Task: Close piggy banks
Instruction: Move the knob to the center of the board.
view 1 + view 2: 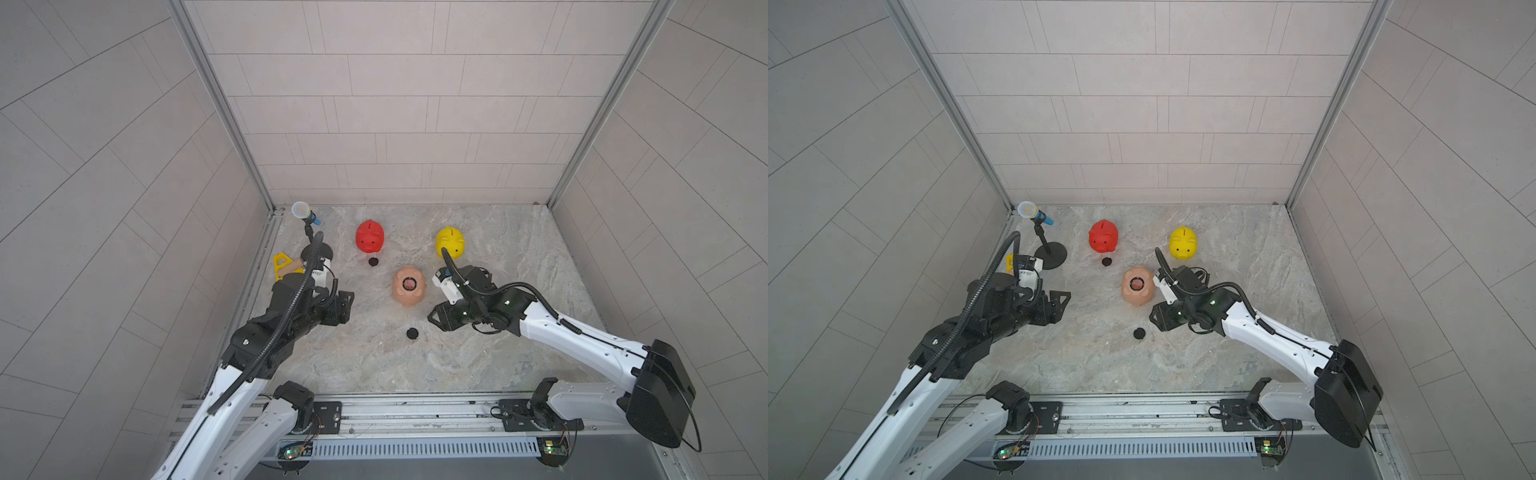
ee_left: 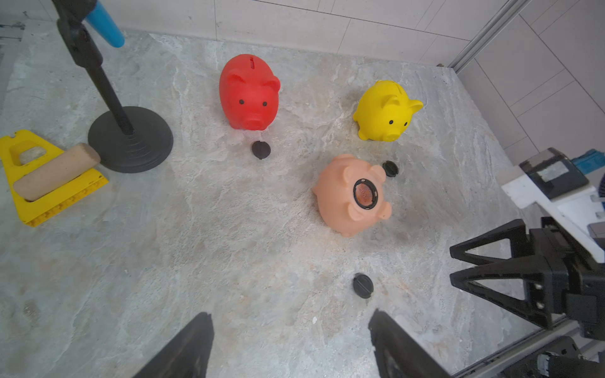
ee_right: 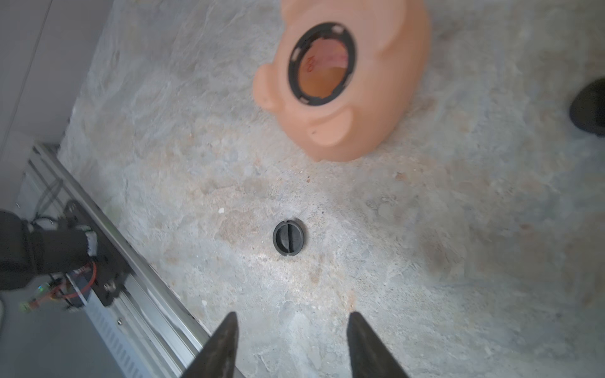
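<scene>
Three piggy banks are on the marble table (image 1: 519, 353). The red pig (image 1: 370, 236) and the yellow pig (image 1: 450, 242) stand upright at the back. The peach-pink pig (image 1: 409, 286) lies belly up, and its round black-rimmed hole (image 3: 322, 63) is uncovered. One black plug (image 1: 373, 261) lies in front of the red pig. Another plug (image 2: 390, 168) lies beside the peach pig, and a third plug (image 3: 290, 238) lies nearer the front. My right gripper (image 3: 293, 314) hovers open just short of that third plug. My left gripper (image 2: 290, 314) is open and empty, left of the pigs.
A toy microphone (image 1: 305, 212) on a black round-based stand (image 1: 322, 250) is at the back left. A yellow triangular toy (image 2: 49, 183) with a wooden cylinder (image 2: 55, 171) on it lies beside the stand. Tiled walls enclose three sides, and a metal rail (image 1: 415, 409) runs along the front.
</scene>
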